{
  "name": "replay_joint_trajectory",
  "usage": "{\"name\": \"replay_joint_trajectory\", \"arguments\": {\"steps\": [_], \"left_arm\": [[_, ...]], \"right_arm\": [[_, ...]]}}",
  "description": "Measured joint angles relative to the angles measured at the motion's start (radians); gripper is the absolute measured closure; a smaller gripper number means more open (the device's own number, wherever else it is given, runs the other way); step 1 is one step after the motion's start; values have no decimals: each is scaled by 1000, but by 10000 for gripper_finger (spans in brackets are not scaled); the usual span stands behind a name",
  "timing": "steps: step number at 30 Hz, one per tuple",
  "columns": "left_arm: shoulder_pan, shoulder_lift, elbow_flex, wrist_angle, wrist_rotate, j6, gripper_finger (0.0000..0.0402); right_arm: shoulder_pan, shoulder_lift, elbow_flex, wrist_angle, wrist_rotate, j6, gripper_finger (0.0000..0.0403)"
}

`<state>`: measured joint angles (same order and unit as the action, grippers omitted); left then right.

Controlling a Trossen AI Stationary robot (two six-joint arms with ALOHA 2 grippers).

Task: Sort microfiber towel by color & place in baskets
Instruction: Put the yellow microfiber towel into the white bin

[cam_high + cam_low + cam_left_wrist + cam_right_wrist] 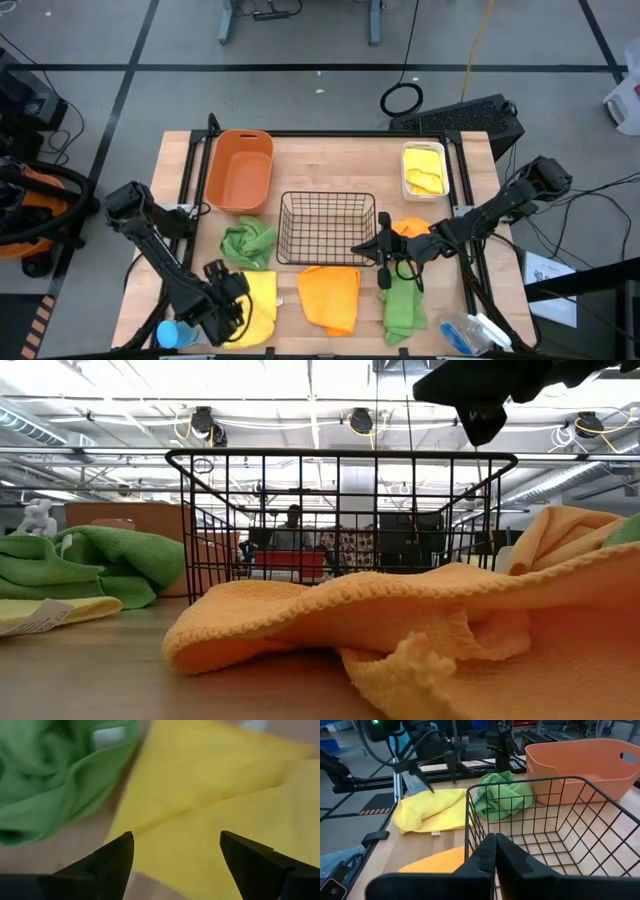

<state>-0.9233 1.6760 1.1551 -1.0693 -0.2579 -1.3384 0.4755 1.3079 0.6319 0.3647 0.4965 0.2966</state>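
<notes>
item: yellow towel, flat at the table's near left edge, beside a crumpled green towel. soft, light, limp; probably best pinched at a raised fold. left gripper spread above it; right gripper pressed together, empty, by the wire basket.

floor: grey, dark taped lines | ceiling: bright, beams and hanging cables | person: seated far back

No legible text or labels.
</notes>
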Motion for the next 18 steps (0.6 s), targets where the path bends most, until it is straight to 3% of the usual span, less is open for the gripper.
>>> {"name": "replay_joint_trajectory", "arguments": {"steps": [12,18], "left_arm": [[-16,0,-2,-46,36,-142,78],[-16,0,-89,-41,65,-185,77]], "right_arm": [[2,0,0,-11,-3,10,403],[23,0,0,-11,-1,13,403]]}}
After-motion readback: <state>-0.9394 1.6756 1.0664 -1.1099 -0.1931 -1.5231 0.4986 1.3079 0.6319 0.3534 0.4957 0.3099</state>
